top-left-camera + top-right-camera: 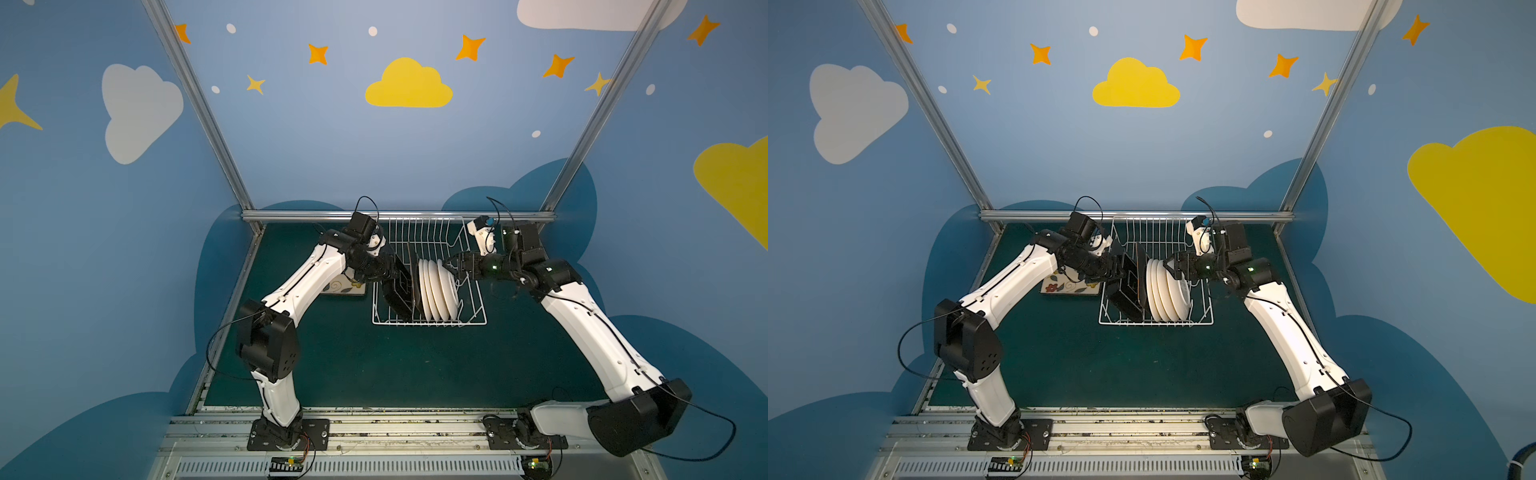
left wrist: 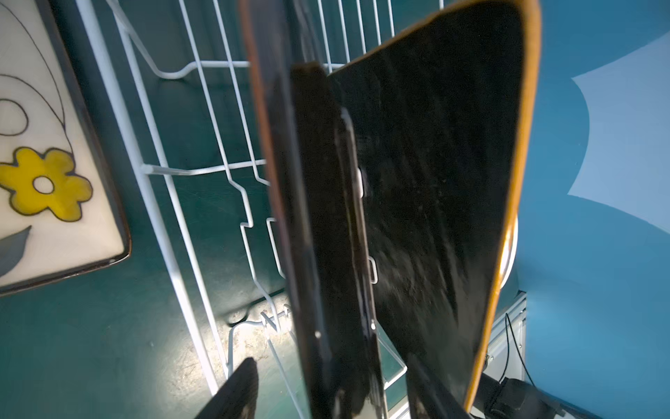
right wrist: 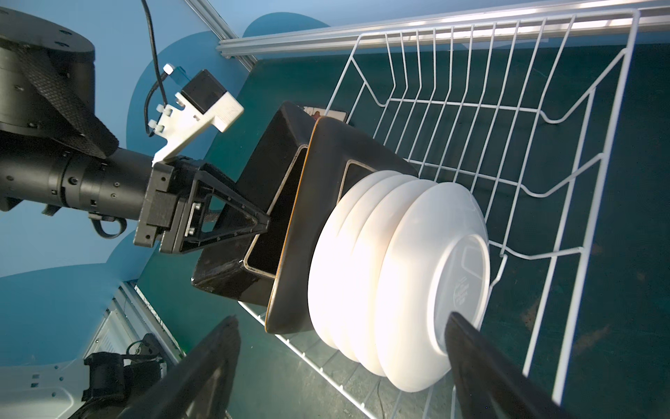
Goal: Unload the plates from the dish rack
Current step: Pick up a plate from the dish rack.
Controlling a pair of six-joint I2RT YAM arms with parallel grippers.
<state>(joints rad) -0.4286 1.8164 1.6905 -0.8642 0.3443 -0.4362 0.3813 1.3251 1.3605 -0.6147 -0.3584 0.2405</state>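
We see the cream flowered square plate (image 1: 1065, 286) already flat on the green table (image 1: 374, 365), left of the white wire dish rack (image 1: 432, 232). The left gripper (image 3: 270, 223) straddles the outermost black square plate's (image 3: 268, 152) rim, jaws spread, not yet pinching. Four round white plates (image 1: 438, 291) stand upright in the prongs. Beside them the right gripper (image 1: 451, 266) gapes wide, probably to steady them.
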